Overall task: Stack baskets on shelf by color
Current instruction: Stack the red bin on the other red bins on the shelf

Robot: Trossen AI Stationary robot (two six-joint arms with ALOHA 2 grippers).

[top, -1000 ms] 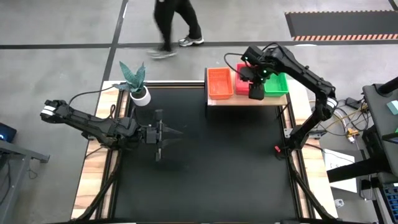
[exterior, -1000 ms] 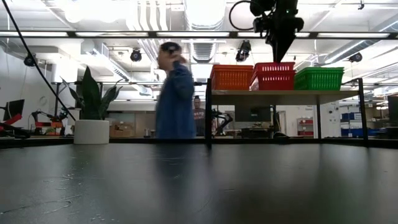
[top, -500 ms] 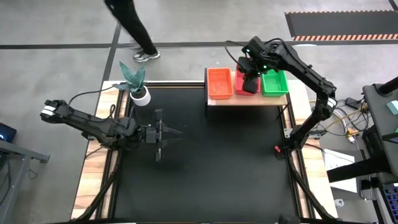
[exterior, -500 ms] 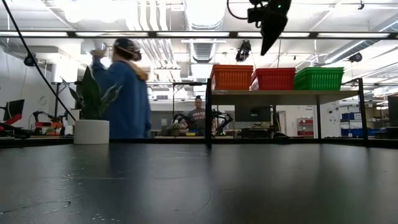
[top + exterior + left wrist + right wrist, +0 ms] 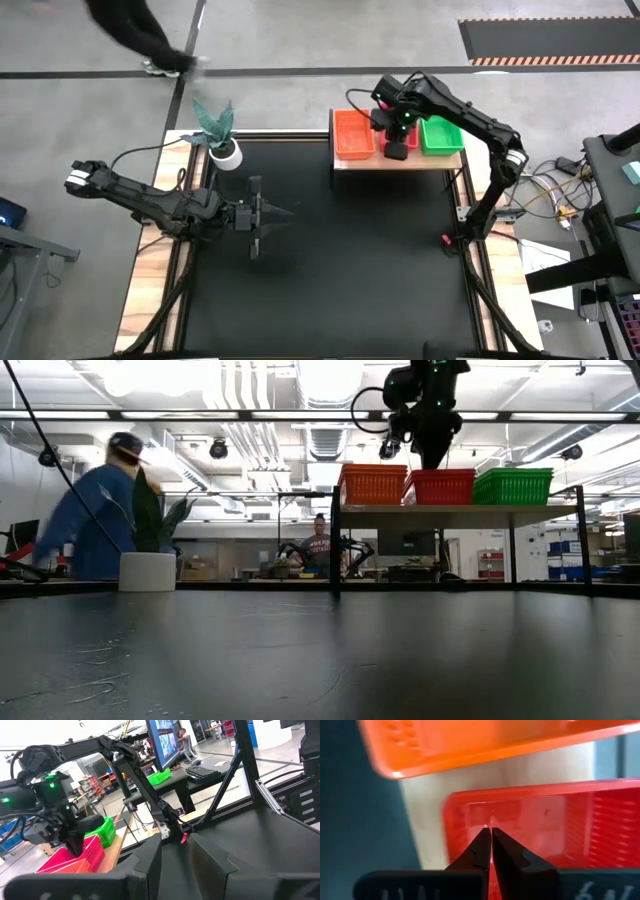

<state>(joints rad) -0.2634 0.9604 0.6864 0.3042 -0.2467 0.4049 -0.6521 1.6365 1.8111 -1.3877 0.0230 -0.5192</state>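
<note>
Three stacks of baskets stand side by side on the shelf (image 5: 365, 163) at the table's far edge: orange (image 5: 353, 133), red (image 5: 440, 487) and green (image 5: 442, 135). My right gripper (image 5: 491, 831) is shut and points down. Its tips are at rim height over the near end of the red stack (image 5: 530, 830). My left gripper (image 5: 275, 213) hovers open over the table's left half, far from the shelf, with nothing between its fingers (image 5: 150, 860). My right gripper's shut fingertips (image 5: 485, 837) come from above, just inside the near end wall (image 5: 470, 815) of the top red basket. Whether they touch the basket I cannot tell.
A white plant pot (image 5: 226, 152) stands at the table's far left corner. A person (image 5: 95, 525) walks past behind the table. The black tabletop (image 5: 350, 260) lies between the two arms.
My right gripper has shut, moved a little toward the table's left and come down to the red stack's rim. The top red basket, tilted on its stack a second ago, now sits level. The person behind the table has walked to the left.
</note>
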